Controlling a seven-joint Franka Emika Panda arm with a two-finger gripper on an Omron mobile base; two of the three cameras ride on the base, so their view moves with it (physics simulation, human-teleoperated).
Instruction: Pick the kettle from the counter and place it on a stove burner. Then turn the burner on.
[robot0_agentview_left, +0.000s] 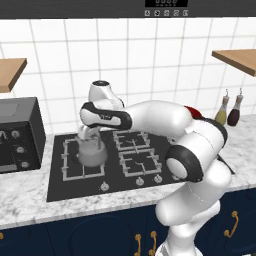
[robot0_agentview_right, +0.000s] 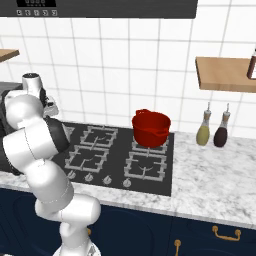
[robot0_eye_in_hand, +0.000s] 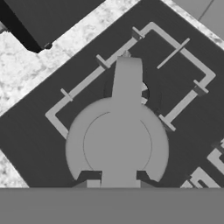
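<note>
My hand (robot0_eye_in_hand: 117, 186) is clamped on the kettle (robot0_agentview_left: 92, 150) by its handle, over the stove burner (robot0_agentview_left: 83, 159). Risk: releasing off-centre lets it tip on the grate toward the toaster oven (robot0_agentview_left: 17, 131) beyond.

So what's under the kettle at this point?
The kettle is over the stove burner, whose square light grey grate shows around it in the hand view. The burner ring is mostly covered by the kettle body. Whether it touches the grate can't be told.
</note>
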